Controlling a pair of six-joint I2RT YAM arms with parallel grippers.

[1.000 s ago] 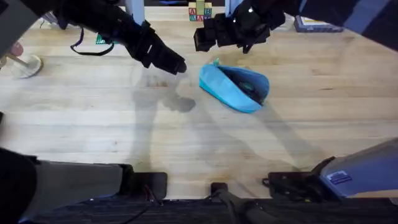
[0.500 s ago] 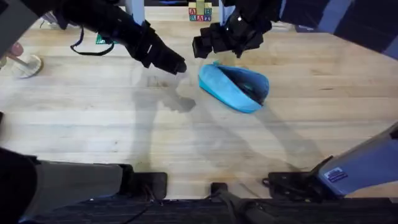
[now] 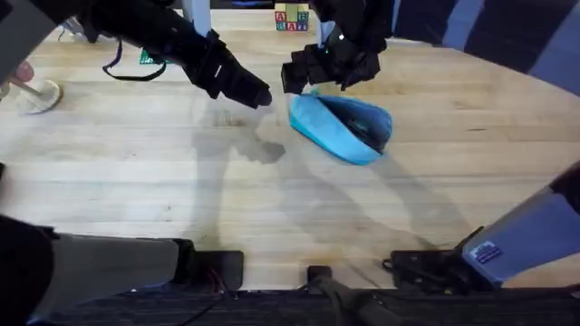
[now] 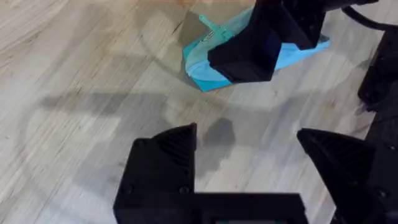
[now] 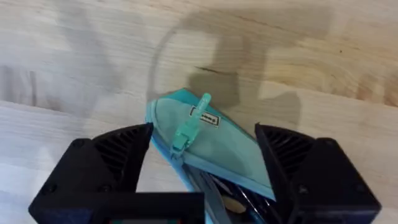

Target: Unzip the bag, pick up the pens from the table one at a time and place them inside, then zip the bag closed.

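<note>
Bag [image 3: 340,127] lies on the table [image 3: 272,199], right of centre toward the far side, its zipper parted and dark pens [image 5: 214,196] showing inside the mouth. Pull tab [image 5: 189,127] sticks up at the closed end, beside a small label. Right gripper [image 3: 299,74] hovers just above that end, fingers spread wide, one to each side of the tab, gripping nothing. Left gripper [image 3: 256,95] hangs over bare wood just left of the bag, jaws wide apart and empty; its shadow falls on the planks below. Toy blocks [image 3: 292,18] sit at the far edge.
</note>
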